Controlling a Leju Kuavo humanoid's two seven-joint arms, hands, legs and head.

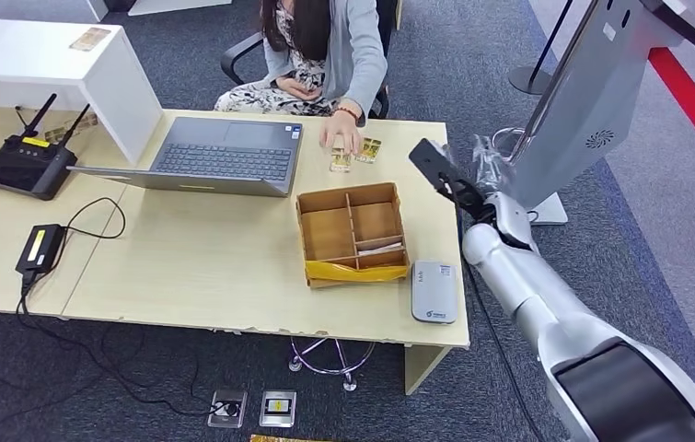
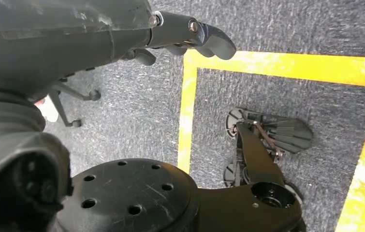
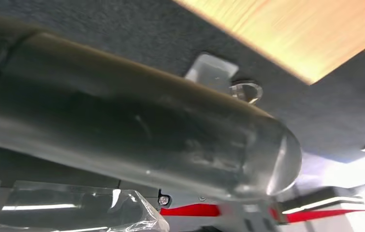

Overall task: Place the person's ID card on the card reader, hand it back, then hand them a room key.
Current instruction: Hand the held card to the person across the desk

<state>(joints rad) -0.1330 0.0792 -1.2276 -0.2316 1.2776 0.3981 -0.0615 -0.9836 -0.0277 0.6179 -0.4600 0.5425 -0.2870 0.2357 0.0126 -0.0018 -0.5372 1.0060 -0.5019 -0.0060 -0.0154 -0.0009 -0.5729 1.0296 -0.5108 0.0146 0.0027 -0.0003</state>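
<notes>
ID cards (image 1: 354,155) partly hidden under person's hand (image 1: 341,138).

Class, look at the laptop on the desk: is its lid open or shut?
Open. The laptop shows its keyboard in the head view, with the lid standing up, seen nearly edge-on.

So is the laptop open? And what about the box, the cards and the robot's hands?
Laptop: lid open, standing up.
Cardboard box: open on top, with dividers inside.
Cards: on the desk, one under the person's hand.
Card reader: nothing on it.
Right robot hand: raised beside the desk, holding nothing I can see.
Left robot hand: hanging over the floor, holding nothing.
</notes>
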